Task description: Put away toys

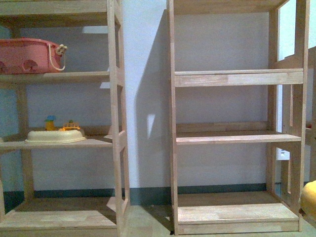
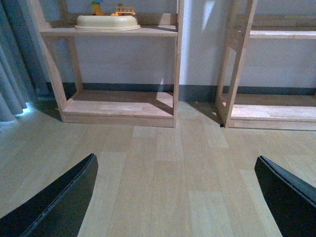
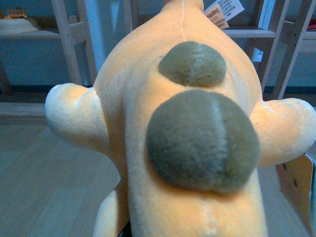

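Right wrist view: the plush animal (image 3: 128, 123), soft orange-yellow velour with two round grey-brown patches and stubby rounded limbs, fills the frame above the wood-plank floor (image 3: 44, 187). It hides the right jaws, so their grip cannot be told. The left jaws, black and wedge-shaped, gape wide, holding nothing.

Place: a home playroom or child's room.
Storage: two open wooden shelf units (image 1: 237, 79) against the far wall (image 1: 143, 74).
Playthings: pink basket (image 1: 27, 55) and cream tray (image 1: 54, 137) of small toys (image 1: 49, 123) on the left unit; plush animal (image 3: 182, 138) near right.
Floor: wood planks (image 2: 163, 177); curtain (image 2: 12, 74) far left.
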Controlling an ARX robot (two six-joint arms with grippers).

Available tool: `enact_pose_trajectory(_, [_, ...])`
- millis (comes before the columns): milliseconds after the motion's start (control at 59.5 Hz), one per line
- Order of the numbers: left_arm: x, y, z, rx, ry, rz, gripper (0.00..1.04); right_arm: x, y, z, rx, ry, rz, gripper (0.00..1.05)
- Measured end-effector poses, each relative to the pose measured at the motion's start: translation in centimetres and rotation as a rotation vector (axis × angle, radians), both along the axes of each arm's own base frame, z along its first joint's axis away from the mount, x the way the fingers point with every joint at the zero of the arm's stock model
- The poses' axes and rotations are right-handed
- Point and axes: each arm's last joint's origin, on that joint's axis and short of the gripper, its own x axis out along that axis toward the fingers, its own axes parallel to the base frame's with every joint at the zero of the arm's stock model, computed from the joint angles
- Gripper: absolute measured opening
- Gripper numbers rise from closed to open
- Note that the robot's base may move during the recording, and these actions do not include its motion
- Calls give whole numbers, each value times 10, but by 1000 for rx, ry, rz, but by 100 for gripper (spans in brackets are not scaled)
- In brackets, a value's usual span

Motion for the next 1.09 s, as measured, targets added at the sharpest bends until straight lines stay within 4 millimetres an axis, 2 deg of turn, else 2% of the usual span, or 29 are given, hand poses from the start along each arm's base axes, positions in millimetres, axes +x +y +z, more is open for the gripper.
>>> enact_pose_trajectory(1092, [0, 0, 0, 0, 0, 0, 98, 0, 0, 0, 0, 0, 0, 7])
